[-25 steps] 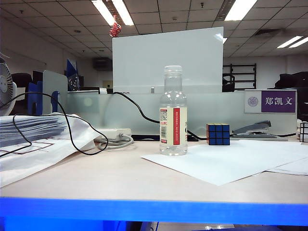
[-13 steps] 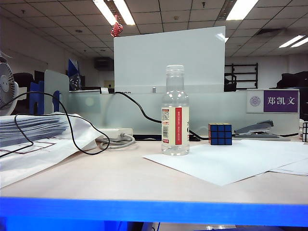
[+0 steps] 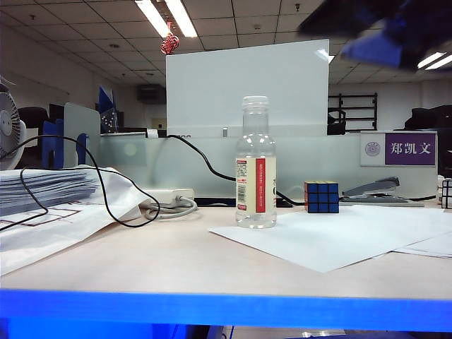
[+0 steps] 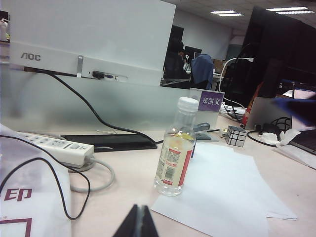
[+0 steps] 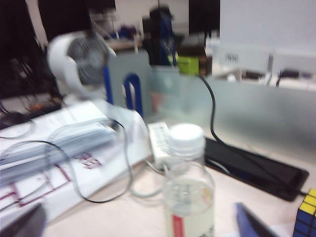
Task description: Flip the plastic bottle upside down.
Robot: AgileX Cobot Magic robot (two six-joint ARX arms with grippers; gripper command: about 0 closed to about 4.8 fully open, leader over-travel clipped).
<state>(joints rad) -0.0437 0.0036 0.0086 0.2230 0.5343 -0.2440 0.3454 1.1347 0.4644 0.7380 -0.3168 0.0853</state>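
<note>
Bottle (image 3: 255, 164) upright on tabletop (image 3: 176, 258), cap up, axis vertical; clear, red-white label. Left gripper (image 4: 139, 222) closed, empty, at bottle's 7 o'clock. Right gripper (image 5: 138, 219) agape, empty, straddling bottle.

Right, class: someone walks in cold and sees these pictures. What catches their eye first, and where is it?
The plastic bottle stands upright mid-table on the edge of a white paper sheet, cap up. A Rubik's cube sits behind to its right. Overhead at upper right, the blurred right gripper comes in with jaws open, while the left gripper stays shut, low in front of the bottle.
</note>
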